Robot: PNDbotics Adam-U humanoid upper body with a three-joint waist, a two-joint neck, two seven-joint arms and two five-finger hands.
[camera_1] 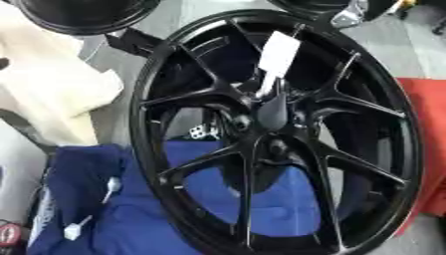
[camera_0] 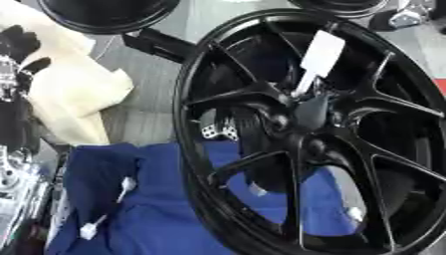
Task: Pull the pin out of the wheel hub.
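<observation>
Filling most of the view, a black wheel hub (camera_0: 313, 134) stands over blue cloth (camera_0: 131, 199). A white-tagged pin (camera_0: 318, 57) sticks from its centre. At the left edge, the left hand (camera_0: 17, 60) shows dark; finger state unclear.

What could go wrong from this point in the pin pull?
The white pin sits in the wheel hub between close spokes, so a reaching hand may catch on them. The wheel lies over a loose blue cloth, so pulling may shift it.
</observation>
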